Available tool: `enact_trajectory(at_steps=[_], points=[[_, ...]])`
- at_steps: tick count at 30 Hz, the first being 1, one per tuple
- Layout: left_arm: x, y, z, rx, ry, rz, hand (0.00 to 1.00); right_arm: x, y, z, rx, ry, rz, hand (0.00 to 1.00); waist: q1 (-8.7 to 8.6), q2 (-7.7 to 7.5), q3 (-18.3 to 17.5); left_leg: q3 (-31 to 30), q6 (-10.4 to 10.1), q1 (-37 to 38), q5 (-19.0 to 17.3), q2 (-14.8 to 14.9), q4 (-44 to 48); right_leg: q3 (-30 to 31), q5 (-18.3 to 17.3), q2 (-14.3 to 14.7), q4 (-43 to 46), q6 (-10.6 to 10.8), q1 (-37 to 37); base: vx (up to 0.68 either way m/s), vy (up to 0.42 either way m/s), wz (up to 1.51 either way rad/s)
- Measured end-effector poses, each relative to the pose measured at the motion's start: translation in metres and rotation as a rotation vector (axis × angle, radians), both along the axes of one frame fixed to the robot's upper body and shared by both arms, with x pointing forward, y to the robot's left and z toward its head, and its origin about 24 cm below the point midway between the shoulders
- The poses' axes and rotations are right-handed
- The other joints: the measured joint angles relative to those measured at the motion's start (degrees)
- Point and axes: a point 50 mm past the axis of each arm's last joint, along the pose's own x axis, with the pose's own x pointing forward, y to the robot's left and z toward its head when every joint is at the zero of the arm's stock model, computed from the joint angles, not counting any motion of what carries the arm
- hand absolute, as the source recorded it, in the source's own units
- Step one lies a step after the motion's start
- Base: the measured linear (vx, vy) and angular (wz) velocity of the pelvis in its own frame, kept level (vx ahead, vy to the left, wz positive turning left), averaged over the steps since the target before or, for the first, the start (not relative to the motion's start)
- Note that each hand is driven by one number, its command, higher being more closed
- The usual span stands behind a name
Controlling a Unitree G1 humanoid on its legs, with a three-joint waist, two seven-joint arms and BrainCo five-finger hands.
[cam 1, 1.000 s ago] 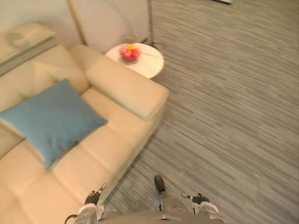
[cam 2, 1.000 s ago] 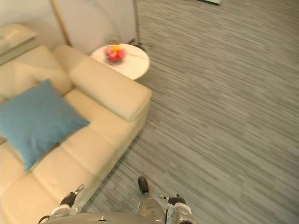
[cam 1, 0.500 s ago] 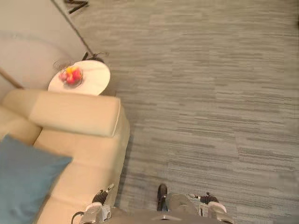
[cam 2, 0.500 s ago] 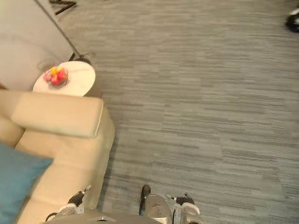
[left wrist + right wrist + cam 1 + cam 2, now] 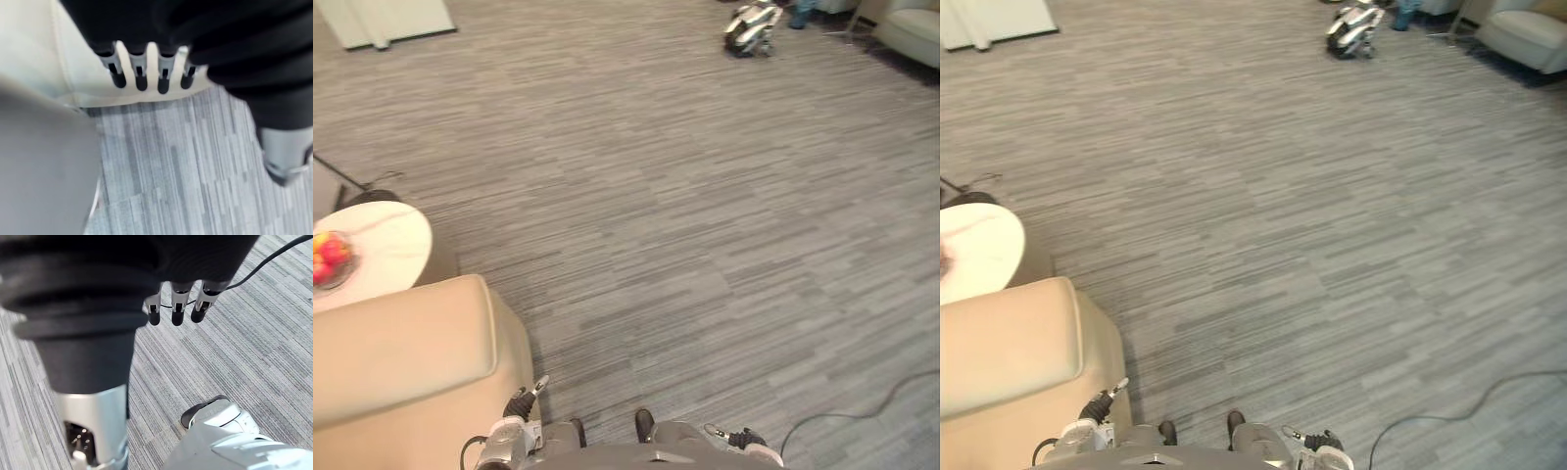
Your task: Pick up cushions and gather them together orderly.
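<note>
Swung round to the right since a second ago, the head camera has left most of the sofa behind. The blue cushion that lay on the seat then is out of the frame, and where it lies now I cannot tell.

The left hand (image 5: 141,76) hangs at the bottom left of the head views, just beside the front corner of the sofa arm (image 5: 401,352). Its fingers are straight, side by side in a row, and hold nothing; past them its wrist view shows cream upholstery and striped carpet.

The right hand (image 5: 177,308) hangs at the bottom right of centre over the grey carpet (image 5: 685,225), fingers likewise straight and holding nothing.

At the left edge, just above the sofa arm in the frame, stands a round white side table (image 5: 377,259) with a bowl of fruit (image 5: 325,262) on it.

Far off at the upper right are a small wheeled machine (image 5: 749,24) and a pale armchair (image 5: 913,24); a white panel (image 5: 386,18) sits at the upper left.
</note>
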Motion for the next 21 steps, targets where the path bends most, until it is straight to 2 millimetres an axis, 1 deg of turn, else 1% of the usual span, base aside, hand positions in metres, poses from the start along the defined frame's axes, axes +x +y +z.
enact_trajectory(at_steps=[2,3,5,7,8,9,10,11,12,13,14,15,16,17,19,20,21], points=[[-0.001,0.0,0.0,-0.001,0.004,0.001,0.0,-0.001,0.0,0.0,-0.001,0.002,0.002,0.0,-0.03,0.03,0.0,1.1,0.0,1.2,0.0,-0.6,-1.1,1.1,0.3,-0.1,-0.9,0.5,0.3,0.11,0.103,-0.5],[-0.001,0.0,-0.001,-0.002,0.007,-0.001,0.0,0.002,-0.001,0.001,-0.005,-0.005,0.009,0.0,-0.13,-0.22,-0.2,2.2,0.0,1.9,0.0,-0.9,-1.9,2.5,0.8,-0.1,-1.9,1.2,0.6,0.11,0.112,-0.56],[-0.002,-0.001,-0.001,-0.003,0.012,-0.002,0.0,0.007,-0.004,0.003,-0.017,-0.014,0.02,0.0,-0.1,0.61,-0.2,3.9,0.1,2.4,0.0,-1.1,-2.6,5.0,2.3,0.0,-3.7,1.5,0.4,0.08,0.098,-0.76],[-0.002,-0.002,-0.001,-0.003,0.014,-0.011,0.0,0.016,-0.007,0.005,-0.028,-0.025,0.039,0.0,0.53,1.56,-0.2,5.9,0.2,2.4,-0.1,-1.3,-3.0,8.0,4.7,0.5,-5.3,2.0,-1.0,0.04,0.063,-1.09],[-0.002,-0.002,-0.001,-0.003,0.014,-0.014,0.0,0.017,-0.007,0.004,-0.026,-0.022,0.042,0.0,0.52,1.68,-0.1,6.2,0.3,2.4,-0.1,-1.3,-3.0,7.9,5.4,0.6,-5.8,2.0,-1.2,0.0,0.008,-1.12],[-0.001,-0.003,-0.002,-0.004,0.015,-0.023,0.0,0.022,-0.007,0.005,-0.029,-0.027,0.061,0.0,0.61,2.18,0.1,7.1,0.5,2.8,-0.1,-0.7,-3.0,7.1,7.1,0.8,-7.0,1.7,-1.4,-0.03,-0.02,-0.98],[-0.002,-0.006,-0.002,-0.006,0.019,-0.04,0.0,0.028,-0.008,0.007,-0.04,-0.038,0.082,0.0,0.74,2.55,0.3,8.2,0.9,3.2,-0.3,0.0,-3.0,2.4,7.4,0.2,-8.0,0.6,-1.7,-0.06,-0.049,-1.03],[0.001,-0.007,-0.002,-0.006,0.014,-0.051,0.0,0.031,-0.011,0.009,-0.045,-0.046,0.08,0.0,0.35,3.2,0.6,10.0,1.5,3.4,-0.7,0.5,-3.1,-6.5,5.2,-1.3,-6.2,-2.3,-2.9,-0.05,-0.042,-0.69],[0.002,-0.008,-0.001,-0.007,0.013,-0.057,0.0,0.033,-0.012,0.01,-0.05,-0.052,0.082,0.0,0.27,3.6,0.9,10.5,1.5,3.7,-0.7,0.7,-3.3,-11.6,4.2,-2.7,-4.6,-2.9,-3.7,-0.08,-0.031,-0.56],[0.002,-0.011,-0.002,-0.009,0.013,-0.081,0.0,0.035,-0.014,0.011,-0.057,-0.057,0.084,0.0,0.53,3.81,1.0,12.0,1.4,4.6,-0.7,1.0,-4.0,-20.1,3.0,-5.5,-2.2,-3.2,-4.7,-0.08,-0.04,-0.58],[0.003,-0.011,-0.001,-0.005,0.011,-0.085,0.0,0.035,-0.015,0.011,-0.058,-0.057,0.084,0.0,0.89,3.78,1.0,13.4,0.6,5.6,-1.3,1.4,-4.1,-29.4,3.0,-8.2,-0.3,-2.9,-4.6,-0.06,-0.063,-0.6],[0.003,-0.011,-0.001,-0.005,0.011,-0.088,0.0,0.035,-0.015,0.011,-0.059,-0.057,0.084,0.0,0.86,3.86,1.1,13.8,0.2,6.0,-1.5,1.8,-4.2,-32.4,2.8,-8.9,0.3,-2.5,-4.5,-0.02,-0.14,-0.57],[0.003,-0.012,-0.001,-0.006,0.013,-0.089,0.0,0.036,-0.015,0.011,-0.061,-0.065,0.084,0.0,0.84,4.15,1.2,14.7,-0.7,6.5,-1.8,2.8,-4.3,-36.9,2.1,-9.5,1.1,-2.1,-4.3,0.02,-0.176,-0.47],[0.003,-0.013,-0.001,-0.006,0.013,-0.094,0.0,0.036,-0.015,0.012,-0.063,-0.072,0.082,0.0,0.74,4.37,1.3,15.0,-1.7,6.8,-1.7,3.4,-4.9,-39.8,1.2,-9.8,2.3,-2.1,-4.2,0.03,-0.173,-0.42],[0.004,-0.014,-0.001,-0.005,0.012,-0.102,0.0,0.036,-0.016,0.012,-0.063,-0.073,0.076,0.0,0.43,3.79,1.9,15.1,-2.3,7.0,-1.8,4.2,-4.9,-38.5,1.1,-8.6,2.7,-2.2,-4.5,0.02,-0.151,-0.22],[0.004,-0.015,-0.001,-0.005,0.012,-0.108,0.0,0.036,-0.017,0.012,-0.066,-0.072,0.075,0.0,0.46,3.87,1.8,15.0,-2.4,7.0,-1.8,4.6,-4.9,-37.9,1.0,-8.0,2.8,-2.3,-4.8,0.02,-0.176,-0.35],[0.005,-0.015,-0.001,-0.005,0.011,-0.115,0.0,0.036,-0.017,0.012,-0.066,-0.072,0.073,0.0,0.6,3.93,1.8,15.0,-2.7,7.2,-1.8,5.5,-4.5,-37.0,0.1,-6.9,3.6,-2.8,-5.4,0.07,-0.227,-0.45]])
